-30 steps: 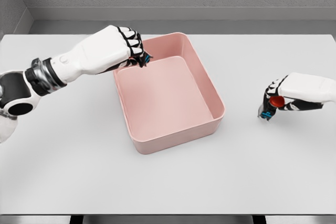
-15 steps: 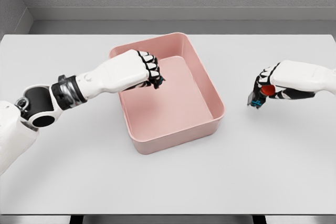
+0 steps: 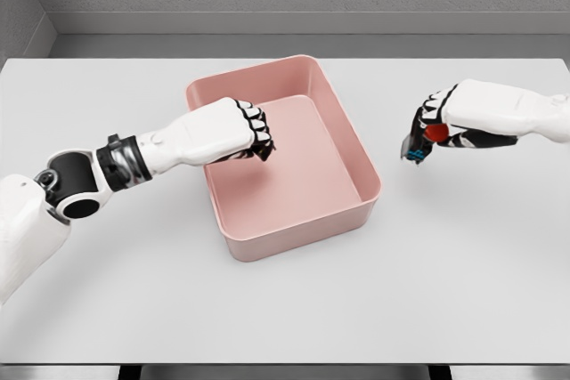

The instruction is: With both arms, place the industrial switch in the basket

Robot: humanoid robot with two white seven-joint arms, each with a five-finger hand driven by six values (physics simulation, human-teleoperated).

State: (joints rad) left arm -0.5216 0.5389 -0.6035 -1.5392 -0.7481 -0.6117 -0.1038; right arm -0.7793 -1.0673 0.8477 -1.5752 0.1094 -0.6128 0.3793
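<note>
Two white arms reach over a pale grey desk point(image 3: 285, 300) from opposite sides. At the middle of it sits a pink rectangular plastic basket point(image 3: 294, 233) with rounded corners and low walls, turned a little askew to the desk's edges.

From the left, the left hand point(image 3: 233, 129) comes in over the basket's near-left wall and hangs above the pink floor inside. Its fingers point(image 3: 254, 118), banded black at the joints, are curled into a tight fist, knuckles toward the basket's far side. A small dark bit peeks out under the fingertips at the fist's right edge, too hidden for me to say what it is or whether the hand grips it.

From the right, the right hand point(image 3: 438, 124) is raised above the desk, to the right of the basket and clear of its right wall. Its fingers are wrapped around a small industrial switch point(image 3: 419, 143): a dark body with a red round button showing between the fingers and a blue patch at its lower end, which pokes down and to the left out of the grip. The switch is off the desk, outside the basket, held only by this hand.
</note>
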